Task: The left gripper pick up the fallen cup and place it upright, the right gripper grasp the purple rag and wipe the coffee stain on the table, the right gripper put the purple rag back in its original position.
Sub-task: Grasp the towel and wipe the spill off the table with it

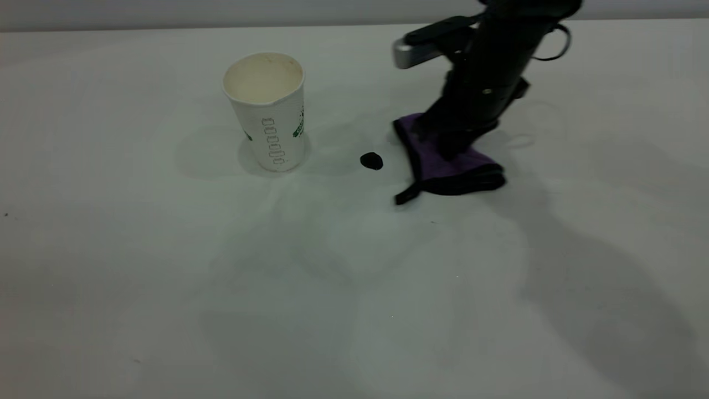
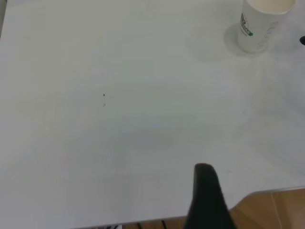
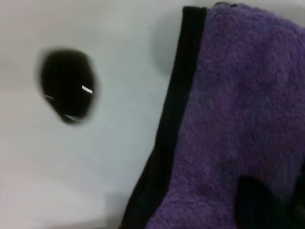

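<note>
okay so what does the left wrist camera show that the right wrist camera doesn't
Only the left wrist view shows the cup, standing upright near the far side of the table, a dark part of the left arm's own end, and the table's near edge with wood-coloured floor beyond it.

Only the right wrist view shows the purple rag up close, lying beside the coffee stain without covering it.

Both show the bare white tabletop. The stain is at most a dark sliver at the left wrist picture's edge.

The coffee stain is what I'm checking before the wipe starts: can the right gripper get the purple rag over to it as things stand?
Probably yes. The right gripper sits down on the purple rag, and only bare table separates it from the coffee stain; the cup stands beyond.
</note>
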`<move>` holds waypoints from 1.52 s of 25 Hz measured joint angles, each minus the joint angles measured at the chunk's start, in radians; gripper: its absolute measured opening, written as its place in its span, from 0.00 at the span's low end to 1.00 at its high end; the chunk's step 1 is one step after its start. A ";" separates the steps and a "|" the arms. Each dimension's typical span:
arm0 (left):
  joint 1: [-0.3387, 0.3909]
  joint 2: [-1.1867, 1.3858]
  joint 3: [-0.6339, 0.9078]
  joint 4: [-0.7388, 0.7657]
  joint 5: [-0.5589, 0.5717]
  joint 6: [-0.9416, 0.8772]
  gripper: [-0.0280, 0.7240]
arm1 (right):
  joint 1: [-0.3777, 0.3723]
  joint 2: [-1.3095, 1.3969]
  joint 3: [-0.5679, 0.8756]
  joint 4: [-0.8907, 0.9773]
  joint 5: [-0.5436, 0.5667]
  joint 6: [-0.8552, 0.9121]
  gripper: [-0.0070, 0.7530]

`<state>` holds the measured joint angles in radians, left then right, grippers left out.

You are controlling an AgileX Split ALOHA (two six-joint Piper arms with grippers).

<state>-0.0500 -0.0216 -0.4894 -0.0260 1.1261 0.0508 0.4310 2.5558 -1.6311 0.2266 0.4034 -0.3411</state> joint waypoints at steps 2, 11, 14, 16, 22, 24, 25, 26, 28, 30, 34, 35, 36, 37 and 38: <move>0.000 0.000 0.000 0.000 0.000 0.000 0.77 | 0.019 0.016 -0.029 0.007 0.003 -0.004 0.08; 0.000 0.000 0.000 0.000 0.000 0.000 0.77 | 0.097 0.074 -0.173 0.045 0.083 -0.004 0.08; 0.000 0.000 0.000 0.000 0.000 0.000 0.77 | 0.120 0.075 -0.175 0.075 0.128 -0.004 0.09; 0.000 0.000 0.000 0.000 0.000 0.001 0.77 | 0.138 0.075 -0.177 0.104 0.188 -0.004 0.09; 0.000 0.000 0.000 0.000 0.000 0.001 0.77 | 0.177 0.078 -0.180 0.128 0.406 -0.011 0.09; 0.000 0.000 0.000 0.000 0.000 0.001 0.77 | 0.177 0.080 -0.181 0.107 0.432 -0.008 0.09; 0.000 0.000 0.000 0.000 0.000 0.001 0.77 | 0.176 0.080 -0.181 0.095 0.433 0.001 0.09; 0.000 0.000 0.000 0.000 0.000 0.001 0.77 | 0.176 0.080 -0.181 0.076 0.433 0.022 0.09; 0.000 0.000 0.000 0.000 0.000 0.001 0.77 | 0.168 0.079 -0.181 0.031 0.428 0.080 0.10; 0.000 0.000 0.000 0.000 0.000 0.001 0.77 | 0.148 0.076 -0.181 -0.029 0.417 0.157 0.10; 0.000 0.000 0.000 0.000 0.000 0.001 0.77 | 0.081 0.072 -0.182 -0.133 0.398 0.264 0.10; 0.000 0.000 0.000 0.000 0.000 0.001 0.77 | 0.061 0.071 -0.182 -0.157 0.398 0.273 0.10; 0.000 0.000 0.000 0.000 0.000 0.001 0.77 | 0.040 0.071 -0.183 -0.180 0.399 0.280 0.11; 0.000 0.000 0.000 0.000 0.000 0.001 0.77 | 0.016 0.071 -0.183 -0.201 0.404 0.284 0.11; 0.000 0.000 0.000 0.000 0.000 0.001 0.77 | -0.005 0.071 -0.184 -0.220 0.411 0.286 0.11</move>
<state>-0.0500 -0.0216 -0.4894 -0.0260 1.1261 0.0517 0.4255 2.6264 -1.8153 0.0069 0.8144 -0.0555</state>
